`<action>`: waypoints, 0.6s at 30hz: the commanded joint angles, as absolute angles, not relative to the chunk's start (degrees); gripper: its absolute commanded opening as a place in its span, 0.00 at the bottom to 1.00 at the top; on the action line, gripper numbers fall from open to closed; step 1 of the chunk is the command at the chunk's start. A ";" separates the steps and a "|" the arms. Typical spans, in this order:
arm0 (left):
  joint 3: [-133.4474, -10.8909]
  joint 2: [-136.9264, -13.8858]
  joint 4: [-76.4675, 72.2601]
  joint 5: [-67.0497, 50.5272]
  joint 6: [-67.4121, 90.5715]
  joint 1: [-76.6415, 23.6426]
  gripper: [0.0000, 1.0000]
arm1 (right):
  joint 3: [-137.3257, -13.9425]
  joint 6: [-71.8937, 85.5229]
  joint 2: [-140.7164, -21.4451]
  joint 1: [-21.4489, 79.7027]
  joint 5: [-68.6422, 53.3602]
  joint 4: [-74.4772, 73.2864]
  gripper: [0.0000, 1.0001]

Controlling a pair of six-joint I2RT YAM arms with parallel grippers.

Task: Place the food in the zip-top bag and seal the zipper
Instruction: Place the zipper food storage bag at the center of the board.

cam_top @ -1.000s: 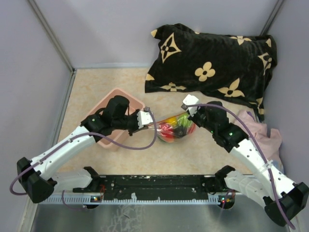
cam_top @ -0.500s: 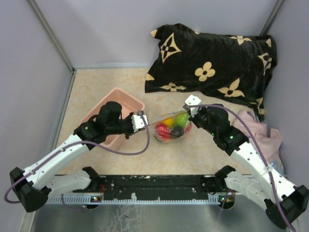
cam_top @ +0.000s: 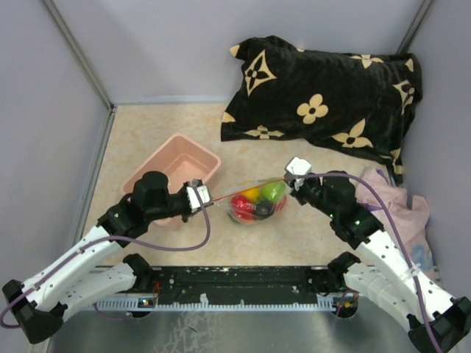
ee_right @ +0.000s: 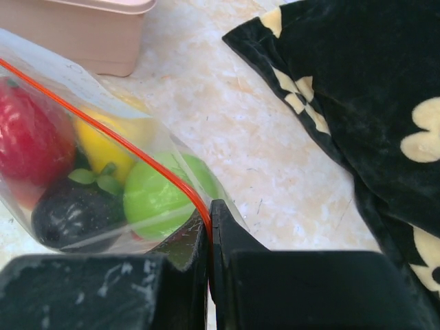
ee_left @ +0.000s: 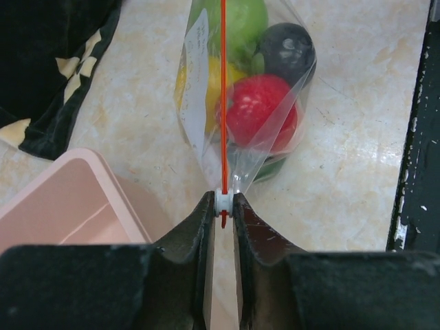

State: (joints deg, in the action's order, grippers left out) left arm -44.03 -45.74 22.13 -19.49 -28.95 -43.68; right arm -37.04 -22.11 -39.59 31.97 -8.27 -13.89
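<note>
The clear zip-top bag (cam_top: 256, 204) hangs between my two grippers with the food inside: a red piece (ee_left: 261, 110), a light green one (ee_right: 155, 194), a yellow one (ee_right: 110, 148) and a dark one (ee_left: 289, 51). The red-orange zipper (cam_top: 235, 193) is stretched taut along the bag's mouth. My left gripper (ee_left: 223, 201) is shut on the white slider (ee_left: 223, 199) at the zipper's left end. My right gripper (ee_right: 209, 212) is shut on the zipper's right end (ee_right: 203, 206). The bag also shows in the left wrist view (ee_left: 237, 89) and the right wrist view (ee_right: 75, 89).
A pink plastic bin (cam_top: 173, 170) stands left of the bag, beside my left gripper. A black cloth with cream flowers (cam_top: 324, 103) lies at the back right. A pale pink cloth (cam_top: 408, 209) lies at the right edge. A black rail (cam_top: 235, 283) runs along the near edge.
My left gripper has pulled left and toward the near edge with the slider, and the zipper has stretched out longer. The bag has shifted toward the near edge. My right gripper has shifted slightly.
</note>
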 commanded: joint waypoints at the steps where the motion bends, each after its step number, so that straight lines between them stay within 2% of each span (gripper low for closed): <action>1: -42.56 -44.17 21.68 -19.02 -26.38 -43.09 0.22 | -36.86 -20.28 -38.89 30.59 -9.62 -6.65 0.00; 5: -41.46 -43.70 18.58 -15.13 -21.46 -43.07 0.25 | -37.75 -20.89 -41.72 30.59 -10.80 -6.52 0.00; 8: -40.39 -41.84 16.76 -14.55 -19.03 -43.07 0.30 | -37.71 -19.72 -42.09 30.60 -10.73 -5.07 0.02; 13: -38.25 -36.22 14.99 -12.28 -15.95 -43.07 0.44 | -37.75 -16.24 -42.71 30.59 -12.31 -4.59 0.23; 15: -37.78 -33.76 14.69 -11.45 -15.11 -43.11 0.52 | -37.63 -14.52 -42.61 30.59 -12.20 -4.41 0.30; 18: -37.51 -29.92 15.09 -9.39 -14.11 -43.07 0.62 | -37.00 -11.81 -41.02 30.59 -10.47 -1.94 0.48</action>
State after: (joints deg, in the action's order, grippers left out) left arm -38.15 -34.00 17.45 -12.78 -17.26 -43.33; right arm -36.10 -16.05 -42.57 31.31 -11.07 -7.99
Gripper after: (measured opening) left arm 0.575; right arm 0.376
